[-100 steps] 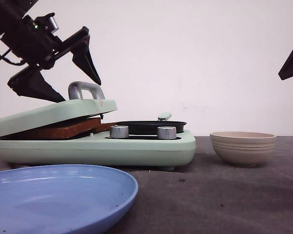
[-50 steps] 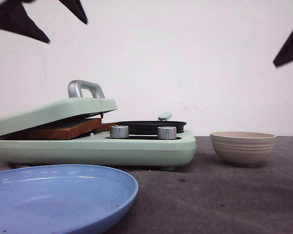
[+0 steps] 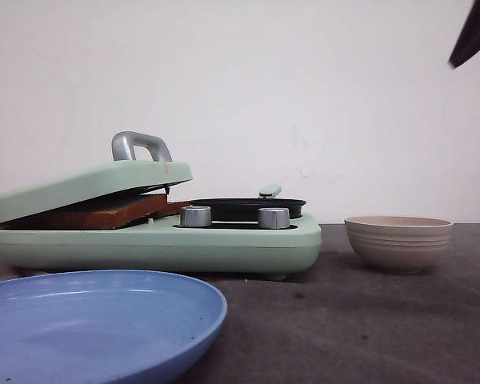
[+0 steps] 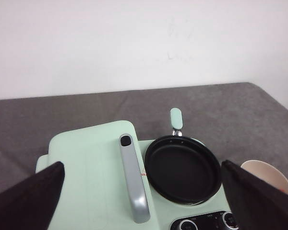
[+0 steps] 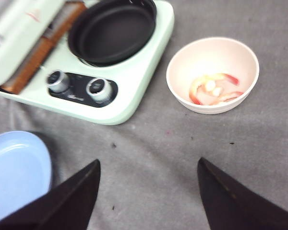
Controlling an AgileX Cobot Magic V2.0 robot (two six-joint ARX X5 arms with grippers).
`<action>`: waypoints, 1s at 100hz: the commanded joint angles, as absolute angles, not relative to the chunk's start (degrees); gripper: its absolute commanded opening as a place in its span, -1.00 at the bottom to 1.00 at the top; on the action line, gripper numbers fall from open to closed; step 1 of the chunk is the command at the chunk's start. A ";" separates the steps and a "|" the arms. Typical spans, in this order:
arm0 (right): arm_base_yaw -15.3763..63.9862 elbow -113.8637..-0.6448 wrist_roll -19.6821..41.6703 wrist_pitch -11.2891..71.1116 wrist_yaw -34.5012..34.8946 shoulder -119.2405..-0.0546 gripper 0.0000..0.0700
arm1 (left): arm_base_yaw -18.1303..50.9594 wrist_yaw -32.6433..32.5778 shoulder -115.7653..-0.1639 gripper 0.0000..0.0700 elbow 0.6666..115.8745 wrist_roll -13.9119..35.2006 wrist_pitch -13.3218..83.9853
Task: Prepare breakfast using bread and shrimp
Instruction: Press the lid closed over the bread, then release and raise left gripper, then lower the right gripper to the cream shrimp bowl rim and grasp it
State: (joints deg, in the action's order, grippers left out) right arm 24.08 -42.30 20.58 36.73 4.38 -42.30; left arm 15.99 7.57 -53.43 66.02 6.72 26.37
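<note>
The bread (image 3: 96,213) is sitting browned inside the pale green breakfast maker (image 3: 156,240), its dark toasted edge showing under the press lid (image 3: 88,186), which is resting tilted on top of it rather than lying flat; so the toasting step looks started, perhaps finished. The shrimp (image 5: 213,89) are lying in the beige bowl (image 5: 212,75), which is standing on the table (image 3: 368,320) just beside the appliance's knob end, and the small black pan (image 4: 182,168) next to the lid is holding nothing, so cooking the shrimp seems not yet begun. The blue plate (image 3: 88,324) at the table's near edge is also bare, so plating is left too. The left gripper (image 4: 144,201) is hanging high above the lid handle (image 4: 133,178) with its fingers spread wide and nothing between them; the right gripper (image 5: 149,196) is likewise spread apart and carrying nothing, hovering over bare table between plate and bowl. Judging by this, roughly the first part is done.
</note>
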 commanded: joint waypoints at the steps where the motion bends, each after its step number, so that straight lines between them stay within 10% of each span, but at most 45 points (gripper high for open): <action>1: 23.29 -44.80 18.09 36.40 4.51 -46.89 0.11 | 16.14 7.49 -52.27 0.67 66.61 5.45 26.81; 100: 0.58 -69.80 8.80 34.09 16.80 -99.83 0.11 | 16.14 7.51 -20.29 0.46 41.91 5.72 27.42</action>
